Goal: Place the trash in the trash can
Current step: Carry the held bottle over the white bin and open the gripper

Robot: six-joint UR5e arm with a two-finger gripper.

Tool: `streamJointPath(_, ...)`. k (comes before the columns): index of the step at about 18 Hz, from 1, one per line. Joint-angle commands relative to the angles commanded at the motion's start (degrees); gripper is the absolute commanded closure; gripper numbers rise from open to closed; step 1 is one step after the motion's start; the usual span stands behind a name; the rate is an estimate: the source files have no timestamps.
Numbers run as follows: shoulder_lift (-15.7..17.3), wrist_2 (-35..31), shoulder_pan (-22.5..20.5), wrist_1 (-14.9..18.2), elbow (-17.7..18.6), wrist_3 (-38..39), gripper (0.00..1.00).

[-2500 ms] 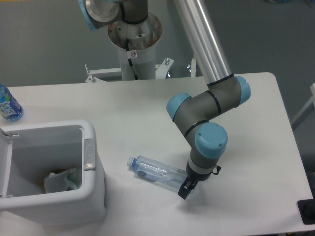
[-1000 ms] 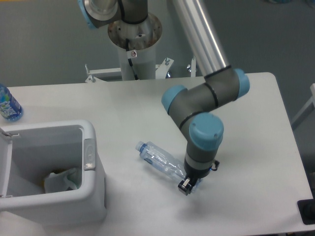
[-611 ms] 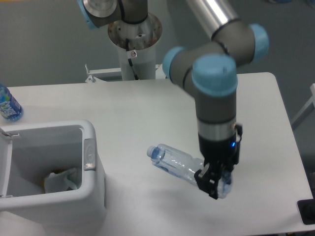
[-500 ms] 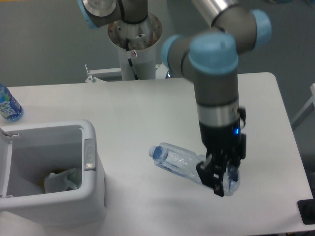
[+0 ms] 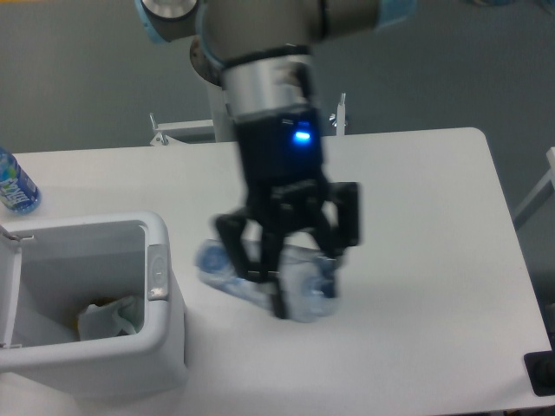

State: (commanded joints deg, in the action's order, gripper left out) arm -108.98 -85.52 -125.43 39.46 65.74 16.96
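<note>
My gripper (image 5: 299,282) is shut on the clear crushed plastic bottle (image 5: 232,273) and holds it in the air, blurred by motion. The bottle lies roughly level, its cap end pointing left toward the trash can (image 5: 160,347), a white rectangular bin at the lower left. The bottle's cap end sits just right of the bin's rim. Inside the bin lies a crumpled white wrapper with a green tinge (image 5: 108,316). The gripper's dark fingers (image 5: 276,295) cover the bottle's right half.
A small upright bottle with a bright blue label (image 5: 15,186) stands at the table's far left edge. The arm's grey base column (image 5: 236,108) rises behind the table. The bin's grey latch (image 5: 156,270) faces right.
The gripper has lifted the bottle off the table and carried it fast to the left, from the table's right-middle to just beside the bin. The wrist has swung closer to the camera.
</note>
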Motion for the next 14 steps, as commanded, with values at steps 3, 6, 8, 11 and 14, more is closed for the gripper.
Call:
streamJointPath(3,-0.1,0.0,4.7,0.0,1.6,-0.1,0.44)
streamJointPath(6,-0.4,0.1,7.2,-0.1,3.3,-0.1,0.17)
streamJointPath(8,-0.5,0.1,7.7,-0.1,3.6,-0.3,0.00)
streamJointPath(11,-0.3,0.0,7.7,0.0,3.9,-0.3,0.00)
streamJointPath(14,-0.2,-0.7,5.8,0.1,4.7,-0.2,0.00)
